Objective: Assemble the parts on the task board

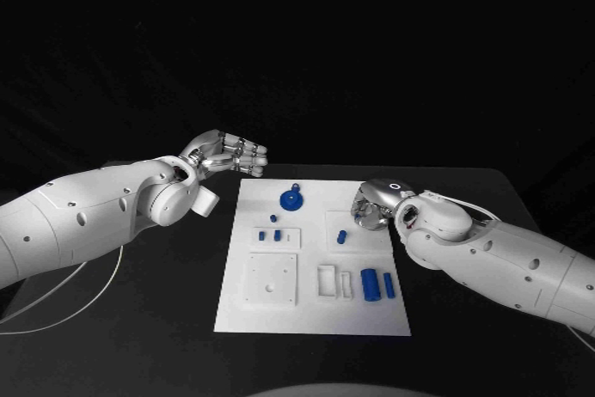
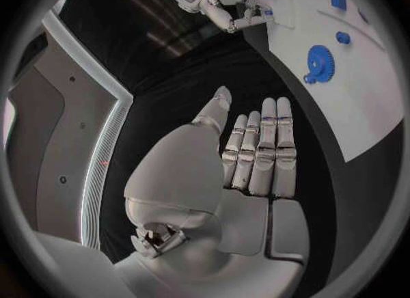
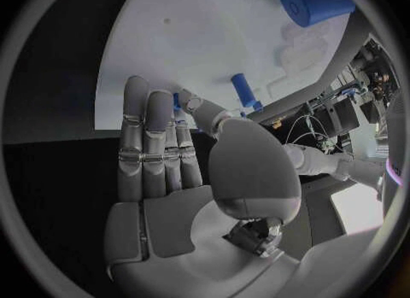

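The white task board (image 1: pixel 316 315) lies in the middle of the black table. On it a blue gear (image 1: pixel 291 198) sits at the far end, a small blue peg (image 1: pixel 341 236) near the right, and two blue cylinders (image 1: pixel 372 284) in the near right. My left hand (image 1: pixel 230 156) hovers past the board's far left corner, fingers straight and side by side (image 2: pixel 256 154), holding nothing; the gear (image 2: pixel 320 62) lies to its right. My right hand (image 1: pixel 376 204) is at the board's right edge by the peg (image 3: pixel 243 89), fingers closed on a small blue piece.
Small blue pieces (image 1: pixel 271 236) sit in a recess left of centre, with a square white plate (image 1: pixel 272 278) below them. A white cable (image 1: pixel 75 285) trails over the table (image 1: pixel 149 345) under my left arm.
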